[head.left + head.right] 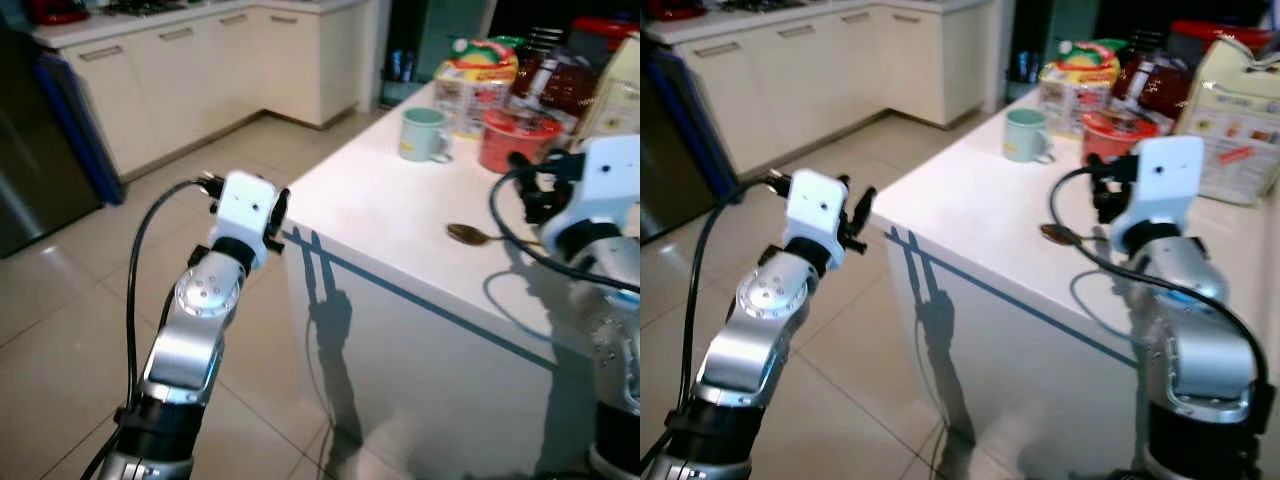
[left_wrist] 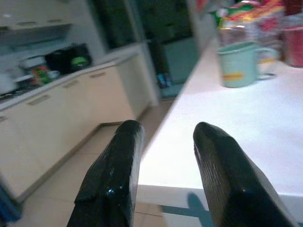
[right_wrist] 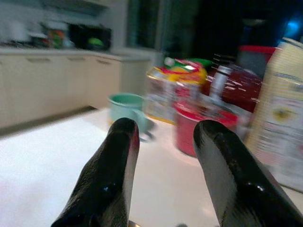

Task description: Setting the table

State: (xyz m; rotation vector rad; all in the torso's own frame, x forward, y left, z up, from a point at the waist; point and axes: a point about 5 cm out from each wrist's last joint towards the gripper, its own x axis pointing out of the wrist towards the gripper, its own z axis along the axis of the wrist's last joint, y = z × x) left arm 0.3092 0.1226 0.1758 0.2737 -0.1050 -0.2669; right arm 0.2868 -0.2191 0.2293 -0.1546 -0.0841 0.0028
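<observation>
Smooth white counter [image 1: 400, 215] with a blue edge stripe; at the far end, glossy printed food packets [image 1: 475, 75], a red cup [image 1: 512, 140], a pale green mug [image 1: 422, 133]; a metal spoon [image 1: 468, 234] nearer. Left gripper [image 2: 163, 177] off the corner, right gripper [image 3: 163, 175] above, both spread, empty

The table [image 1: 380, 215] filled the right half of the frame, its near corner toward the centre. On it, at the upper right, a mug [image 1: 423, 134] stood in front of a snack bag [image 1: 475, 80], with a tub [image 1: 516, 139] just to the right of the mug and a carton [image 1: 1238, 120] at the far right edge. A spoon [image 1: 466, 234] lay nearer me, below the tub. Cabinets [image 1: 190, 70] ran along the upper left, behind open floor [image 1: 70, 300]. My left pincer [image 2: 163, 156] hung at centre left, off the table's corner; my right pincer [image 3: 163, 156] sat at the right, over the tabletop beside the spoon.
</observation>
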